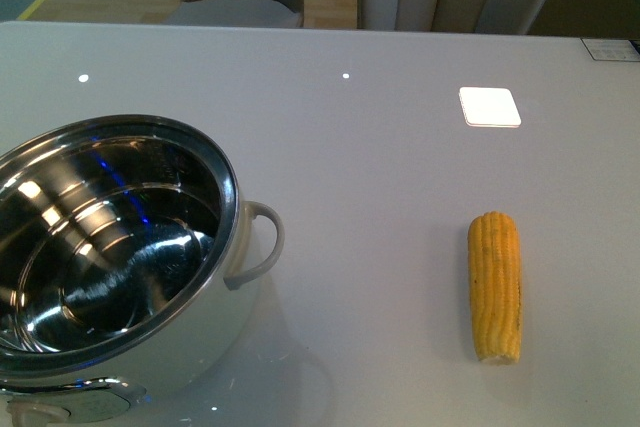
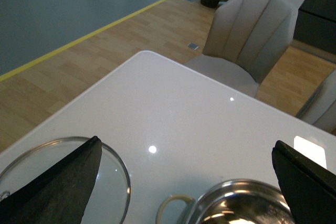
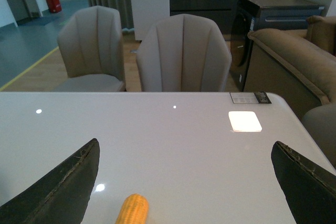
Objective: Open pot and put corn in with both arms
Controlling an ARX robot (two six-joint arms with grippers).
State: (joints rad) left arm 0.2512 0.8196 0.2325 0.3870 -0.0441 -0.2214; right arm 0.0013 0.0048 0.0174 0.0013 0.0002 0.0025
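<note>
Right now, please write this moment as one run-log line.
pot: open | lid: on table | corn: on table, outside pot | left gripper: open, empty | right gripper: open, empty

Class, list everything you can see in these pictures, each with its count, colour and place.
pot: one, white outside, steel inside, uncovered, table's near left
lid: one, clear glass, flat on table beside pot
corn: one, yellow, on table, right of pot, apart from it
table: one, glossy white
chairs: two, beige, behind table's far edge
left end effector: one, black, open, empty, over lid and pot
right end effector: one, black, open, empty, over corn
</note>
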